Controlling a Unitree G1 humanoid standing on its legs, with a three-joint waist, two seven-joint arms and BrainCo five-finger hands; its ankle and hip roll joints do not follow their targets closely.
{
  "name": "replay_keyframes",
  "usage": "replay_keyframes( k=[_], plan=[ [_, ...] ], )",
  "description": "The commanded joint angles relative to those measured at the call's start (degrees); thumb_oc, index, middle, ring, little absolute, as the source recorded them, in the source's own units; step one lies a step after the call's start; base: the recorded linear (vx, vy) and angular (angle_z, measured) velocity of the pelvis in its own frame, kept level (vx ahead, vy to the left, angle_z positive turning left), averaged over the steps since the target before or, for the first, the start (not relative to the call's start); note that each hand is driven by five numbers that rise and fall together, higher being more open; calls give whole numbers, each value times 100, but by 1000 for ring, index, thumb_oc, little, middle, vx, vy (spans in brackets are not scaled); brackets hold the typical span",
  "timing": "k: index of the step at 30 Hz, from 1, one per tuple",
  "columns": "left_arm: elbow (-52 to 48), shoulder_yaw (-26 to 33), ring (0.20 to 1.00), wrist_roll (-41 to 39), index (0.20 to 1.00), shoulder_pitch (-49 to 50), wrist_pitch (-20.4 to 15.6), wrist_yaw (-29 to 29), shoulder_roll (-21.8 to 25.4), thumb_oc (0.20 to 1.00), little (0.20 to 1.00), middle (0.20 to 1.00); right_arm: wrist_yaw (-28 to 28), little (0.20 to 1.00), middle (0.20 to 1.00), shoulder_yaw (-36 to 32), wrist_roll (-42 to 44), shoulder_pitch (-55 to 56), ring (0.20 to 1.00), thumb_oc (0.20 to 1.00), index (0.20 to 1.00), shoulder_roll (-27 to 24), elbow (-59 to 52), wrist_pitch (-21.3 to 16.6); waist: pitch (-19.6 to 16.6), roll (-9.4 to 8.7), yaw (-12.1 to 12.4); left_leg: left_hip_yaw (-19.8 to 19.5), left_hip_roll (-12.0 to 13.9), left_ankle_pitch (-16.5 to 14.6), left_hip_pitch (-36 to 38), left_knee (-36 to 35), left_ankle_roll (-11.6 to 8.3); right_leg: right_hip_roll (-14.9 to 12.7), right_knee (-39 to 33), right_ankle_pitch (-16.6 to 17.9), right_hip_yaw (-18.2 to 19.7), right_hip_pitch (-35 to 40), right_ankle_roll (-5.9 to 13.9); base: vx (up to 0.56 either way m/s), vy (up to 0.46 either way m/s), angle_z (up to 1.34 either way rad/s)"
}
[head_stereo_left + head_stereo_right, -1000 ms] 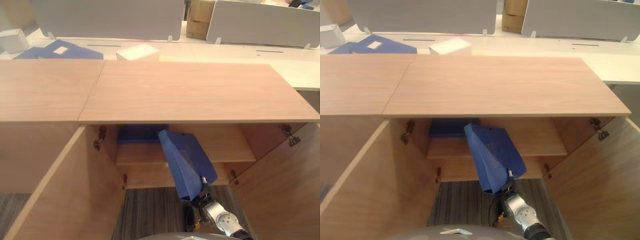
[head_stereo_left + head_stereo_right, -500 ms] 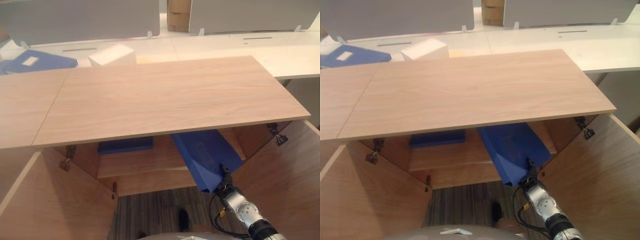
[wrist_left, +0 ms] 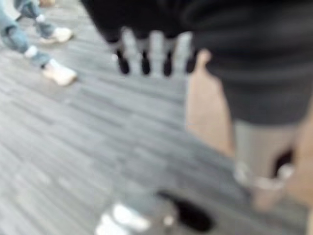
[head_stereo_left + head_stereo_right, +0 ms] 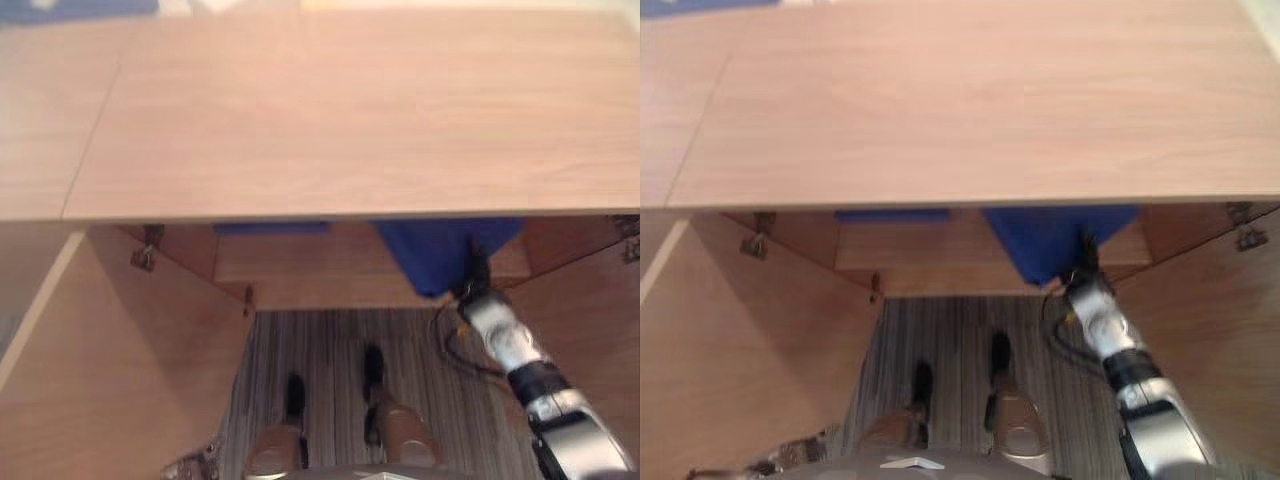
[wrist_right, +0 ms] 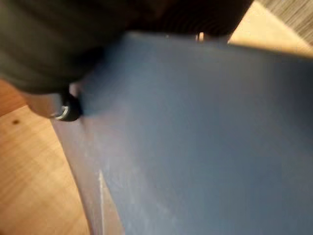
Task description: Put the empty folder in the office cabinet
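Observation:
The blue folder (image 4: 440, 255) pokes out from under the wooden cabinet top (image 4: 330, 110), its lower end over the front of the inner shelf (image 4: 300, 265); the rest is hidden beneath the top. My right hand (image 4: 474, 283) grips the folder's near corner from below. In the right wrist view the folder's blue face (image 5: 205, 147) lies against the palm with the thumb (image 5: 66, 110) pressed on its edge. My left hand (image 3: 146, 49) hangs beside my body over the floor, fingers straight and holding nothing.
A second blue folder (image 4: 270, 228) lies at the back left of the shelf. The cabinet doors stand open on the left (image 4: 120, 360) and right (image 4: 590, 300). A person's shoes (image 3: 58, 73) stand on the striped carpet off to my left.
The camera has tipped downward. My right hand has pushed the folder deeper in, so most of it now sits hidden under the cabinet top.

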Motion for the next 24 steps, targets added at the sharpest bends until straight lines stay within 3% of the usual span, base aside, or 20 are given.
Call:
replay_keyframes(
  k=[1, 9, 15, 19, 21, 24],
  plan=[
    [188, -292, 1000, -132, 1000, 175, 6, -14, 242, 1000, 1000, 1000, -151, 200, 200, 64, -15, 28, 200, 200, 200, 191, -225, -308, -300, -1, 121, -28, 235, -935, 382, -44, 209, -413, 120, -299, 184, -588, 648, -87, 79, 7],
    [-46, -520, 1000, -465, 1000, -157, -213, -6, 345, 1000, 1000, 1000, -330, 200, 200, -13, 118, -1046, 200, 200, 200, -243, 795, -201, 263, 217, 368, -120, 262, -778, -203, -44, 102, -556, 53, -225, 29, -1018, 647, -99, 48, 18],
    [-254, -572, 1000, -642, 1000, -205, -330, 32, 373, 1000, 1000, 1000, -483, 200, 200, -32, 66, -1221, 200, 200, 200, -251, 1264, -457, 466, 236, 458, -156, 312, -683, -377, -44, 57, -569, 17, -183, -24, -1146, 644, -51, -21, 6],
    [-367, -628, 1000, -601, 1000, -212, -445, 0, 355, 1000, 1000, 1000, -738, 200, 200, -248, -44, -1484, 200, 200, 200, -297, 2012, -1113, 571, 257, 571, -187, 347, -601, -499, -44, 15, -582, 17, -212, -88, -1192, 642, -51, -61, 4],
    [-390, -649, 1000, -611, 1000, -229, -458, 17, 339, 1000, 1000, 1000, -763, 200, 200, -304, -56, -1548, 200, 200, 200, -316, 2122, -1203, 591, 266, 585, -189, 352, -585, -519, -44, 8, -586, 17, -221, -102, -1189, 643, -14, -8, 3],
    [-451, -785, 1000, -674, 1000, -268, -524, 74, 258, 1000, 1000, 1000, -1010, 200, 200, -521, -124, -1820, 200, 200, 200, -383, 2475, -1866, 643, 325, 637, -207, 363, -534, -577, -44, -19, -598, 17, -252, -128, -1177, 642, -34, -8, 7]
  ],
)
